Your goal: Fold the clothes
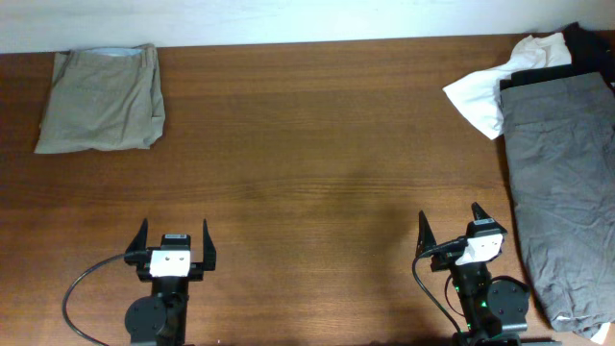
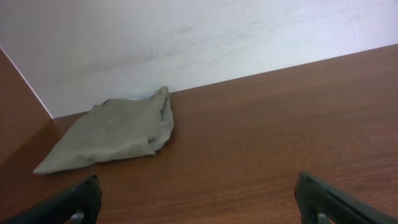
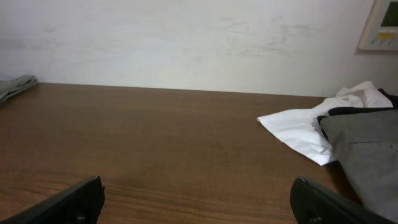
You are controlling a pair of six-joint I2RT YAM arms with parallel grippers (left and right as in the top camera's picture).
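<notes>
Brown wooden table (image 1: 317, 144) carries both arms at its near edge: the left gripper (image 1: 174, 229) at 7 o'clock and the right gripper (image 1: 449, 216) at 5 o'clock. Each has its fingers spread wide with nothing between them. Bare wood stretches ahead of both to the far edge. At 3 o'clock a grey garment (image 1: 562, 183) lies along the right edge, near the right gripper. Farther off, at 2 o'clock, a white garment (image 1: 479, 96) and a black garment (image 1: 588, 46) touch it. Folded khaki shorts (image 1: 101, 94) sit at 10 o'clock by the far edge.
</notes>
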